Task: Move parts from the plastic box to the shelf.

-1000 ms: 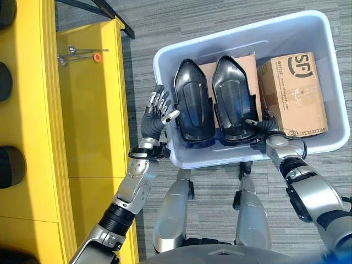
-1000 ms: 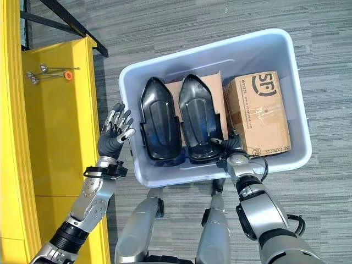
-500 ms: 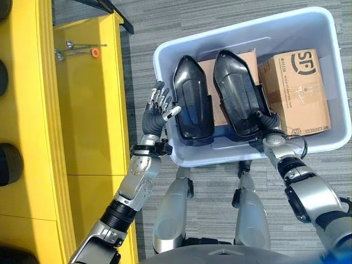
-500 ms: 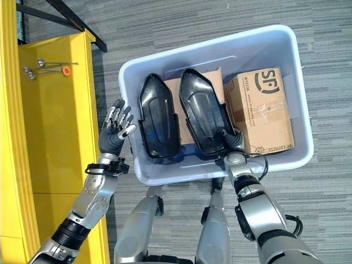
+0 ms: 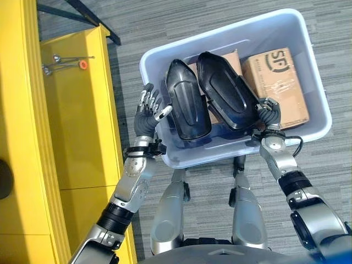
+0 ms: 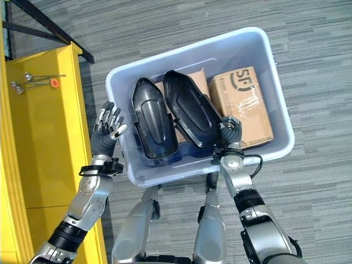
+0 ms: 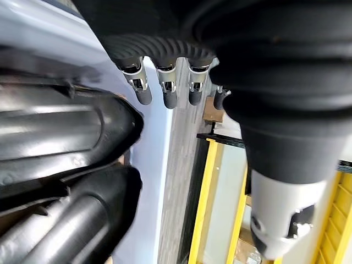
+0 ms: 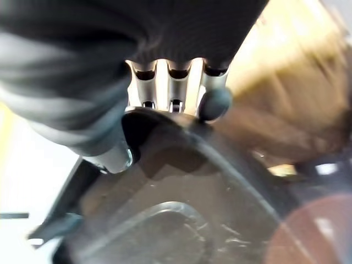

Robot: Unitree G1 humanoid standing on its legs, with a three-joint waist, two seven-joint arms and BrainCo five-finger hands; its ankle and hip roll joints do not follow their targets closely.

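Grey carpet, plastic box; right hand clasping tilted black part, left hand open outside.

Grey striped carpet floor underneath; pale plastic box resting on it, centre-right; yellow shelf standing along the left; thin metal tools with an orange piece lying on the shelf's far end; black frame bars beyond.
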